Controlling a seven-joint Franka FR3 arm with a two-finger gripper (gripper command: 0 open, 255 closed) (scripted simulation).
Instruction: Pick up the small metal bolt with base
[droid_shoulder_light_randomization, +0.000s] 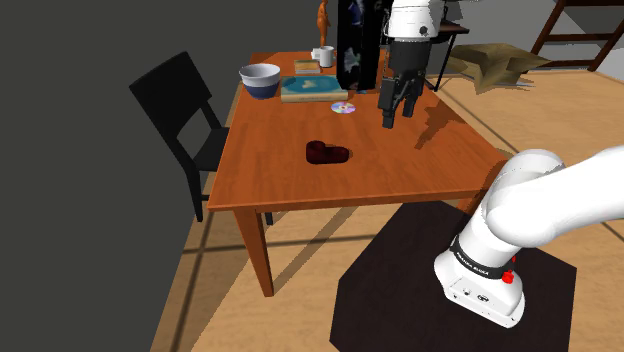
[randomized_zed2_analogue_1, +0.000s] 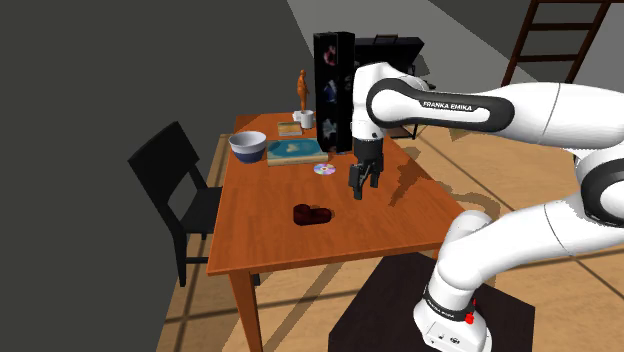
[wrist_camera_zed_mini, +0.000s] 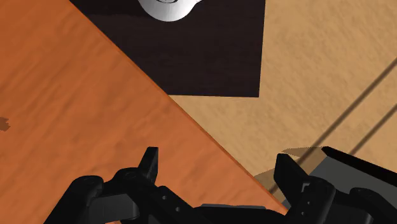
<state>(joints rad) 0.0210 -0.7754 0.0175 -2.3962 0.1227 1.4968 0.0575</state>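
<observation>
black two-finger end effector (droid_shoulder_light_randomization: 393, 118) hanging over the orange wooden worktop (droid_shoulder_light_randomization: 270, 175), fingers spread wide, gripping nothing, small dark maroon bolt with base (droid_shoulder_light_randomization: 326, 153) sitting mid-worktop, well apart, toward the shoulder view's left

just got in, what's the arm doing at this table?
The white arm is after the small dark-red bolt lying mid-way along the wooden table, but has not grasped it yet. The gripper hangs above the table, to the shoulder view's right of the bolt and close to the disc. Its fingers are open with nothing between them. A bowl, a book and a mug sit at the far end.
</observation>
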